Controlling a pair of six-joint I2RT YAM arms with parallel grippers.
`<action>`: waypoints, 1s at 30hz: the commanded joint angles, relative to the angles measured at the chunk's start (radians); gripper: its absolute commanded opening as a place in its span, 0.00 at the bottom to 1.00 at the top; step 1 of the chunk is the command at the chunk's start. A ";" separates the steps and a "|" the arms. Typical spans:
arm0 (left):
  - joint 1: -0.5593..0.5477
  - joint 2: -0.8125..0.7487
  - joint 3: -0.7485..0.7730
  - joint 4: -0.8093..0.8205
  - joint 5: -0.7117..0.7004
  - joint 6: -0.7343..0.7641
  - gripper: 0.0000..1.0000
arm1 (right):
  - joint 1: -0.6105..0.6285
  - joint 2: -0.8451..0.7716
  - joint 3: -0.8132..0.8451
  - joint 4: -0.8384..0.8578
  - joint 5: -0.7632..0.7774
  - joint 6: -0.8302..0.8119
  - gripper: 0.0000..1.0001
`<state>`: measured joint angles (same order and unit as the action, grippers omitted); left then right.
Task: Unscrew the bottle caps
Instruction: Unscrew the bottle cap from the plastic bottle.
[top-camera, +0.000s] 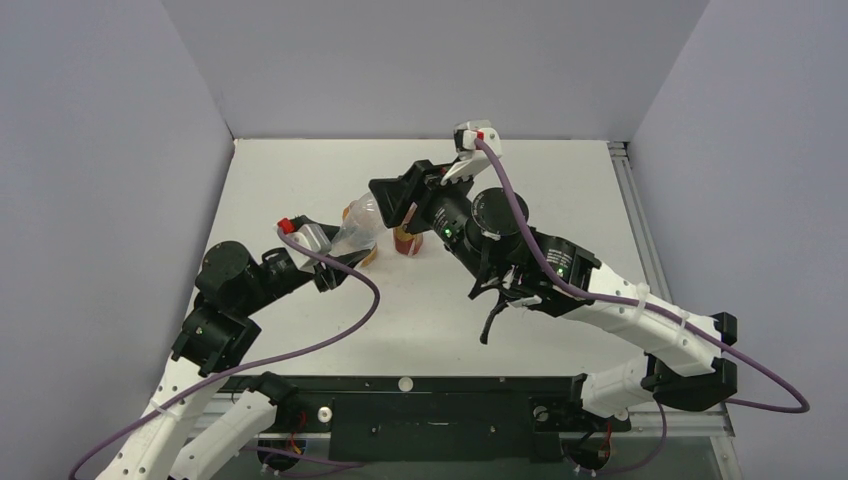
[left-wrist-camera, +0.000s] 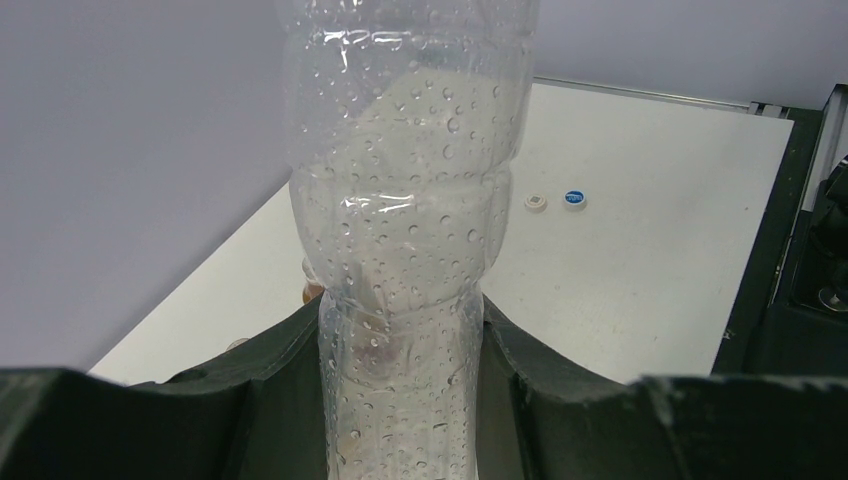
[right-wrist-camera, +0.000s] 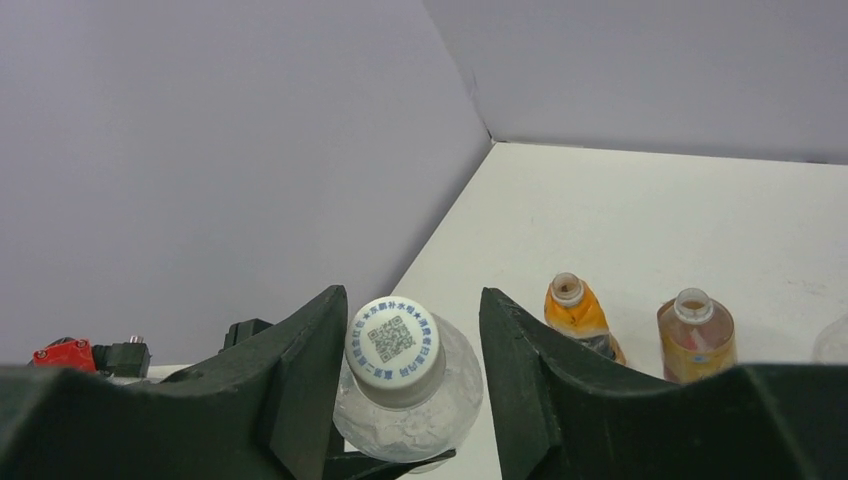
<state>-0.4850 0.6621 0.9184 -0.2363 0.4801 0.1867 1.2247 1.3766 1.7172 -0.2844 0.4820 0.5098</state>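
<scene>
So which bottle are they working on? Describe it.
Look at the middle of the white table. There the left gripper holds a clear bottle, beside an orange bottle and a brown bottle. Only it is colourless and has a white cap with a printed code; the others are open.

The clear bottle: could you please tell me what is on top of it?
A white cap printed with a grey QR code sits on the clear bottle; the cap covers its neck.

Clear wet bottle (left-wrist-camera: 405, 200) between the fingers (left-wrist-camera: 270, 400) of the left gripper (left-wrist-camera: 400, 315) — white cap (left-wrist-camera: 537, 203), blue cap (left-wrist-camera: 574, 198) beyond.
</scene>
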 joint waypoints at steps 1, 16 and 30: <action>-0.006 -0.006 0.001 0.031 0.017 -0.009 0.00 | -0.013 -0.055 -0.005 0.054 -0.005 0.003 0.50; -0.006 -0.003 0.002 0.036 0.014 -0.007 0.00 | -0.026 -0.046 -0.018 0.042 -0.037 0.024 0.50; -0.006 0.004 0.005 0.039 0.013 -0.009 0.00 | -0.025 -0.023 -0.008 0.041 -0.050 0.027 0.48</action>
<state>-0.4850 0.6662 0.9184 -0.2359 0.4828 0.1867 1.2037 1.3464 1.7016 -0.2657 0.4526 0.5297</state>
